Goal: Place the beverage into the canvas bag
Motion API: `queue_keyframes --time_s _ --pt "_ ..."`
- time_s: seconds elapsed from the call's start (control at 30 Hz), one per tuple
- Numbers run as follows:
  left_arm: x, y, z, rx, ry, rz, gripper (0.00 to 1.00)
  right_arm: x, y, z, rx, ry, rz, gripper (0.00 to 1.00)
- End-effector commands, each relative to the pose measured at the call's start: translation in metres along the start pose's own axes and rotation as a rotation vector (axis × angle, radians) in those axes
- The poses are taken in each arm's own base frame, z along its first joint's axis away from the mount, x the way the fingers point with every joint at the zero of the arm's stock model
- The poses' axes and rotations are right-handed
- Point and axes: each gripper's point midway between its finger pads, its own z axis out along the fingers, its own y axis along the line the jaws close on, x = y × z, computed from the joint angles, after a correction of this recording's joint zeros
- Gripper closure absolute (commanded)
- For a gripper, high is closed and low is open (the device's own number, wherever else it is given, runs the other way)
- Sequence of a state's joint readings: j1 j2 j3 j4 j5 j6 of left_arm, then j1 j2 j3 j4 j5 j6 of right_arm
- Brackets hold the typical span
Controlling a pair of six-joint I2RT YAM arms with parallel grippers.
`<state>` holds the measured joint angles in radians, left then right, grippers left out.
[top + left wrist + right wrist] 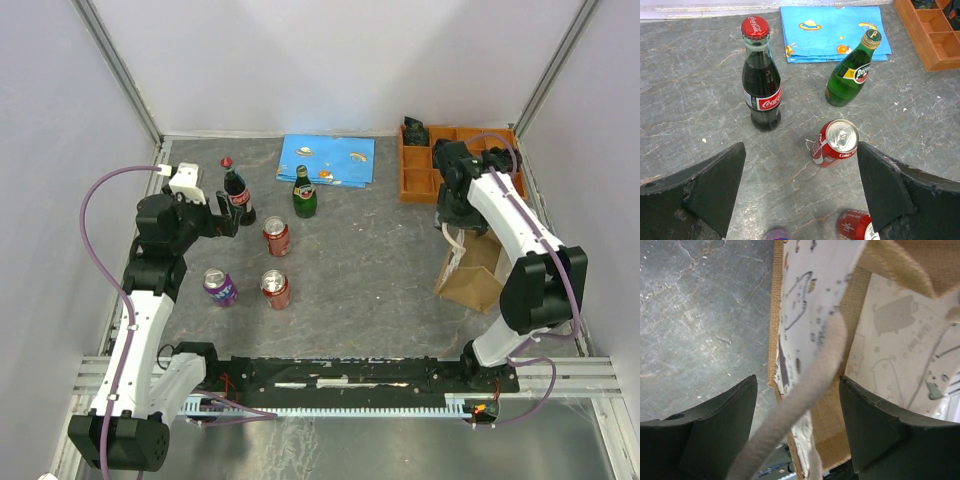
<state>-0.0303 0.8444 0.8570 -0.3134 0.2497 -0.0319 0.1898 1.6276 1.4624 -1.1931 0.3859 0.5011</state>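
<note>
Several drinks stand on the grey table: a Coca-Cola glass bottle, a green bottle, two red cans and a purple can. My left gripper is open and empty, just left of the cola bottle, above the table. The far red can lies ahead of its jaws. The tan canvas bag stands at the right. My right gripper is open over the bag's mouth, with a cream handle passing between its jaws.
An orange compartment tray sits at the back right, just behind the right arm. A blue printed cloth lies flat at the back centre. White walls close in the table on three sides.
</note>
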Motion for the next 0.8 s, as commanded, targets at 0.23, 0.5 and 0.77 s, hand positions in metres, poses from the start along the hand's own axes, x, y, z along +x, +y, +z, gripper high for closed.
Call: queue_keyframes --time_s 0.23,0.5,0.77 --pt "0.001 -0.006 -0.005 0.033 -0.002 0.03 0.02 0.004 0.02 0.017 -0.021 -0.044 0.034 0.87" --pt "0.002 -0.009 -0.005 0.047 0.001 0.032 0.02 0.039 0.039 -0.007 -0.07 -0.052 0.008 1.0" --pt "0.005 -0.013 -0.004 0.061 0.007 0.035 0.02 0.073 0.077 -0.041 -0.148 -0.088 -0.034 1.0"
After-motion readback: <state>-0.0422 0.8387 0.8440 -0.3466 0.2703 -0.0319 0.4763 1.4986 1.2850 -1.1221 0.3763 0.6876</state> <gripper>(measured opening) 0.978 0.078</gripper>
